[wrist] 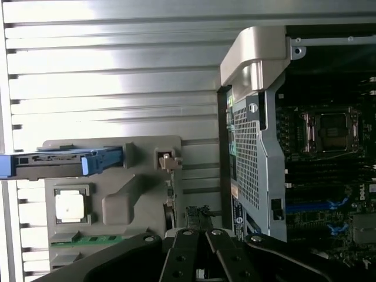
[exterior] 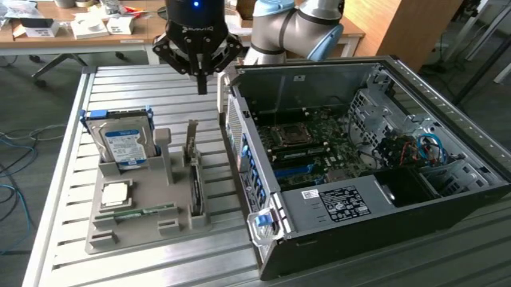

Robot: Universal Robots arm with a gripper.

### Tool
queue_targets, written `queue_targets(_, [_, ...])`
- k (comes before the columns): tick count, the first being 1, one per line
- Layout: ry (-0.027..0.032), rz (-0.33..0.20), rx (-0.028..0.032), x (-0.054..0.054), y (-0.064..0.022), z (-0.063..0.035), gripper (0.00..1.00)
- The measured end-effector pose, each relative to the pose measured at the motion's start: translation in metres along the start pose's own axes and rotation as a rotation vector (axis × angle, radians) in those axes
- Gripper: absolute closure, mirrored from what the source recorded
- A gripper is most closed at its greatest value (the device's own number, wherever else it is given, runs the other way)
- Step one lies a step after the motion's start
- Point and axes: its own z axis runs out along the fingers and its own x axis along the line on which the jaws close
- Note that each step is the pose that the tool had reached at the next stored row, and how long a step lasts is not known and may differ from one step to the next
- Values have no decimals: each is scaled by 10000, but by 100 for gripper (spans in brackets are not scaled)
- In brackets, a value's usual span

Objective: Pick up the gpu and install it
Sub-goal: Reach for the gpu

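Observation:
The gpu (exterior: 194,173) is a thin dark card standing on its edge in a slot of the grey holder tray (exterior: 136,233), its silvery end bracket (exterior: 192,140) rising at the far end. My gripper (exterior: 202,85) hangs shut and holds nothing, well above the slatted table. It is over the tray and near the card's bracket end. In the wrist view the gripper (wrist: 201,238) sits over the gpu's edge (wrist: 170,200), near its bracket (wrist: 167,160).
The open computer case (exterior: 467,143) lies on the exterior view's right, with its motherboard (exterior: 312,143) exposed. The tray also holds a hard drive (exterior: 124,140), a processor (exterior: 116,192) and a green memory stick (exterior: 140,210). Bare slatted table (exterior: 136,89) stretches behind the tray.

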Motion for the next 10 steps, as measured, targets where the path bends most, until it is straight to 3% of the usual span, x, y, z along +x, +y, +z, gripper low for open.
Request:
queue_targets(4, [0,1,0,75,-6,3,89])
queue_targets(10, [1,0,0,82,-27,2,89])
